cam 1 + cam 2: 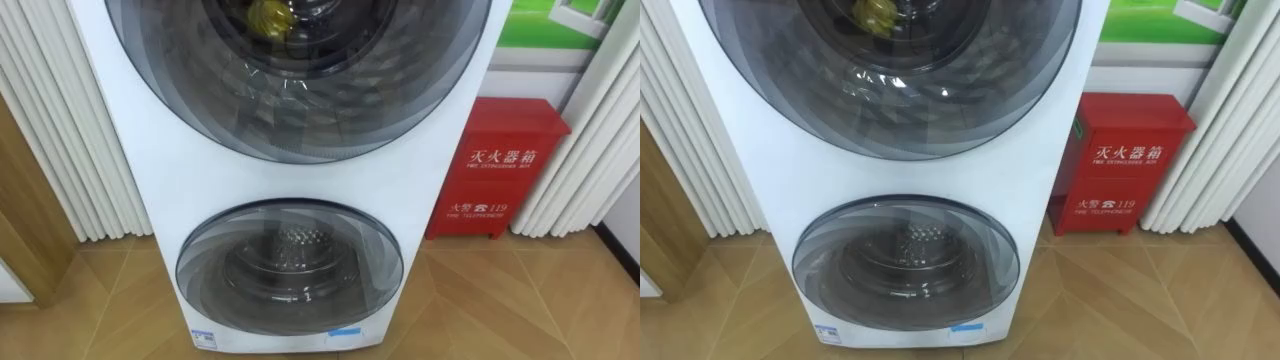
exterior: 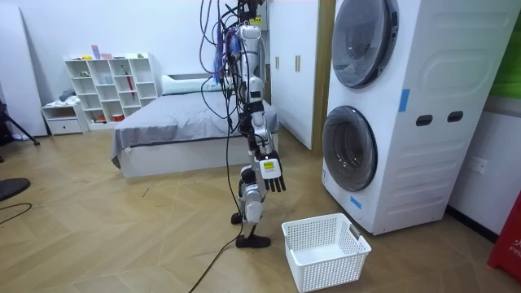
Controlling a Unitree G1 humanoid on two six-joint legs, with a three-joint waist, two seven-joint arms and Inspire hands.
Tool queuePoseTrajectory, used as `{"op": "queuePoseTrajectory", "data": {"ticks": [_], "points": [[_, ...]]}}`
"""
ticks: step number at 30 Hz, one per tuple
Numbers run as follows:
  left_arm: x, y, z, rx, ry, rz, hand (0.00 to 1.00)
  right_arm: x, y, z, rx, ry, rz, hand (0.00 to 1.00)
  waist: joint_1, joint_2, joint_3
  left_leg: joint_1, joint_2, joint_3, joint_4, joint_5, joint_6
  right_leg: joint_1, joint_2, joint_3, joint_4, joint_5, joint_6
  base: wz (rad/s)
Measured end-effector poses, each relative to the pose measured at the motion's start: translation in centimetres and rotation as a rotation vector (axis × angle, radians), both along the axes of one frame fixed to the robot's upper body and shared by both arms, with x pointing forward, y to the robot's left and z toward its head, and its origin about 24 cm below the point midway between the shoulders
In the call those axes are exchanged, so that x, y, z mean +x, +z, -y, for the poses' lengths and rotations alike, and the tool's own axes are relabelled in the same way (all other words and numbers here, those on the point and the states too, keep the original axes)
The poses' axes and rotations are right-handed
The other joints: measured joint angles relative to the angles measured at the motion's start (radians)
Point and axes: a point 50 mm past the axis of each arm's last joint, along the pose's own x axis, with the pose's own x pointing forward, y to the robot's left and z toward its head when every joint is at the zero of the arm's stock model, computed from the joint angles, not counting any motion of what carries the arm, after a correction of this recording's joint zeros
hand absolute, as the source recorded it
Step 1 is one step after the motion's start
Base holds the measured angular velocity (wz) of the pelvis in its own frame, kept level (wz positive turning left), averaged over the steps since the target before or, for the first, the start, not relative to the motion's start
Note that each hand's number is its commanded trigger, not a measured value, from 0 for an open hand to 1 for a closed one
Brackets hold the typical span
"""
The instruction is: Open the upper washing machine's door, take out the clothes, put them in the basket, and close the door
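In the room view's centre, the right hand, or so it seems from how the body faces the machine, hangs by the thigh. Its fingers are straight, slightly spread and point down, holding and touching nothing. The robot stands on wooden flooring before the white washing machine, with a white basket on the floor just beside its feet. Yellow clothes lie behind the closed upper door, top centre of the eye views. The lower door is shut too. A red cabinet stands at the right, and a bed in the room view's left background.
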Motion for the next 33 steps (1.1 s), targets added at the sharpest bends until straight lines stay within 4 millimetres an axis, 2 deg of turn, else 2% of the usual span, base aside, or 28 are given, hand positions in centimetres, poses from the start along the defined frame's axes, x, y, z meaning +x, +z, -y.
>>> {"op": "queuePoseTrajectory", "data": {"ticks": [18,25,28,29,30,32,33], "points": [[0.5,0.0,0.2,-0.009,0.009,0.018,0.00,-0.2,0.0,0.0,-0.007,-0.048,0.008,0.00,0.001,0.007,-0.0008,-0.001,0.000,-0.001,-0.003,-0.002,-0.001,-0.003,0.001,-0.006,-0.001,0.000,0.000,0.00],[0.6,0.0,0.2,-0.031,0.001,0.035,0.00,0.7,0.1,0.2,-0.046,-0.003,0.024,0.00,0.006,0.013,-0.0013,0.000,0.001,-0.001,-0.004,-0.002,-0.001,-0.002,0.000,-0.010,0.003,0.000,0.000,0.00],[0.5,0.0,0.1,-0.047,0.015,0.038,0.00,3.4,0.5,0.7,-0.069,0.000,0.088,0.00,0.006,0.010,-0.0032,0.004,0.000,-0.004,-0.002,-0.002,-0.001,-0.002,-0.002,-0.012,0.011,0.000,0.000,0.00],[0.5,0.0,0.1,-0.049,0.018,0.039,0.00,5.5,1.1,1.2,-0.089,-0.002,0.158,0.00,0.005,0.012,-0.0004,0.008,0.000,-0.003,-0.001,-0.001,-0.001,0.000,-0.004,-0.014,0.016,0.000,0.000,0.00],[0.5,0.0,0.0,-0.049,0.016,0.039,0.00,6.5,1.4,1.4,-0.098,0.001,0.191,0.00,0.004,0.011,0.0002,0.009,0.000,-0.002,0.000,-0.001,0.000,0.001,-0.004,-0.014,0.016,0.000,0.000,0.00],[0.7,0.1,-0.4,-0.050,0.011,0.046,0.00,11.5,3.2,2.4,-0.129,-0.004,0.340,0.00,0.005,0.006,0.0012,0.012,-0.003,-0.004,0.002,-0.001,0.000,0.005,-0.005,-0.015,0.016,0.000,0.000,0.00],[0.7,0.2,-0.4,-0.048,0.010,0.047,0.00,12.6,3.7,2.7,-0.137,-0.009,0.375,0.00,0.006,0.002,0.0023,0.012,-0.003,-0.003,0.002,-0.001,0.000,0.005,-0.006,-0.015,0.015,0.000,0.000,0.00]]}}
